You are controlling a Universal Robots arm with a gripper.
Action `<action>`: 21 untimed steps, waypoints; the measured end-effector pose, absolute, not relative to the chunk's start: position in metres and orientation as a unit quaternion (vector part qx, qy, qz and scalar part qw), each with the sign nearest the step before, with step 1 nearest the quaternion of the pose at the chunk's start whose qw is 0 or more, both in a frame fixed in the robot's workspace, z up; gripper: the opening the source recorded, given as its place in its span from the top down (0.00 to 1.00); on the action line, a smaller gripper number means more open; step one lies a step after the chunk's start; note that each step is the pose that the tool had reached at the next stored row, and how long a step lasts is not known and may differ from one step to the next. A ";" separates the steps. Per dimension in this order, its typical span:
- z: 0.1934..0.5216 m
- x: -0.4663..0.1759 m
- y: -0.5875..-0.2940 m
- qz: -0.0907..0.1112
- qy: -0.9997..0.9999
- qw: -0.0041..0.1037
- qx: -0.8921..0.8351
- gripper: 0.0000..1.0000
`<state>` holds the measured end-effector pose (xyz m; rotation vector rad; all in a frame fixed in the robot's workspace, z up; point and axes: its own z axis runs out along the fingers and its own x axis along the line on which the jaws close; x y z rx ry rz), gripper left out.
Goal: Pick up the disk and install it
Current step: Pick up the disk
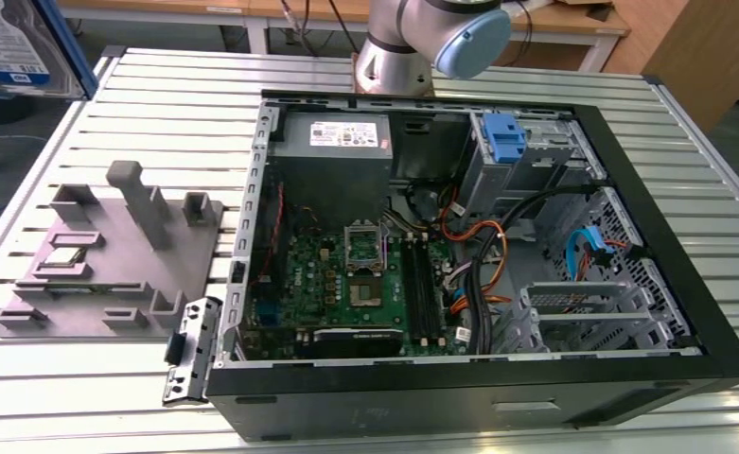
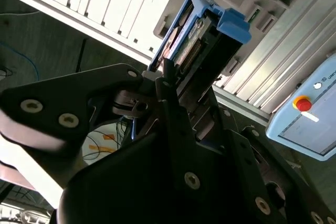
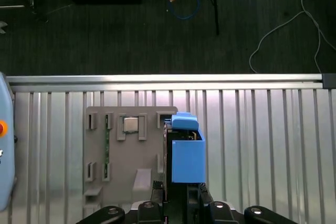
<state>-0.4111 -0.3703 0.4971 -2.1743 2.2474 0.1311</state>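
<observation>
Gripper (image 3: pixel 178 191): clamped on the disk (image 3: pixel 185 153), seen in both wrist views.
Disk position: upper left of the exterior view.
Computer case (image 1: pixel 470 407): open, centre-right.

An open computer case (image 1: pixel 382 411) lies on the slatted counter (image 1: pixel 167 104), a grey fixture (image 1: pixel 180 255) just beside it toward the exterior view's left; the disk (image 1: pixel 9 43) shows at that side's upper corner.
</observation>
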 end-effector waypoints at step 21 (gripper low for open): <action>0.500 -0.401 -0.370 0.042 0.718 0.006 -0.695 0.65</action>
